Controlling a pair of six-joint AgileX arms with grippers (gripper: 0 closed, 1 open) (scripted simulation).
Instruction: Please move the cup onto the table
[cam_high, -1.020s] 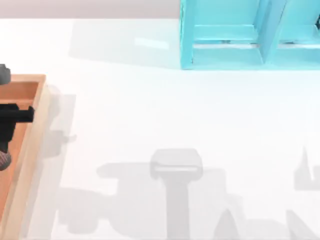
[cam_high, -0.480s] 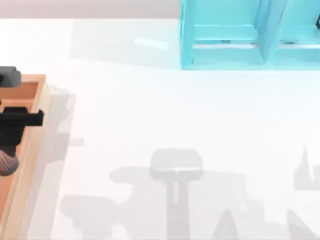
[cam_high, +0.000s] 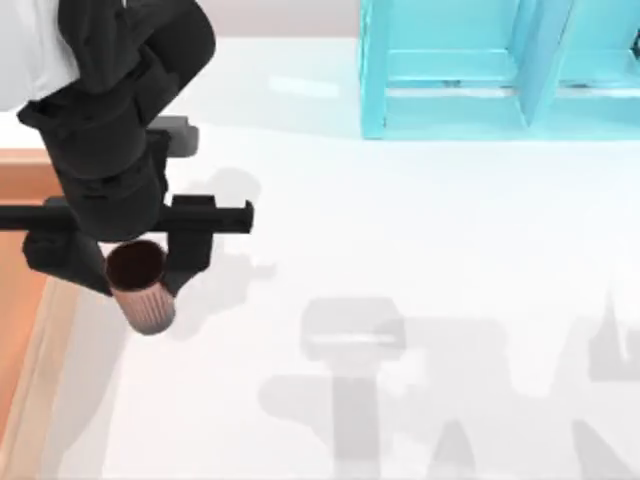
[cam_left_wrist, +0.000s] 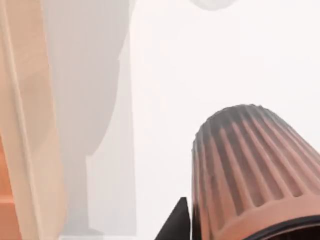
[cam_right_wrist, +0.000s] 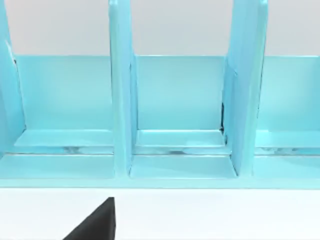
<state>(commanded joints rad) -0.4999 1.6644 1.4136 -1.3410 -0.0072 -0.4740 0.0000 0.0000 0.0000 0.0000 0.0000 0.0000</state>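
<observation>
Above table (cam_high: 420, 230), upright cup (cam_high: 141, 285) in left tool (cam_high: 130, 250)

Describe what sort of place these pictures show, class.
Probably a real tabletop workspace: a plain white table, a cyan shelf unit, a wooden tray, and the left gripper holding a cup.

Copper-brown ribbed cup (cam_high: 141, 287), dark reddish inside, mouth up, tilted a bit, held above table (cam_high: 420, 250) at its left side, just right of wooden tray edge. Table: plain white, glossy.
</observation>
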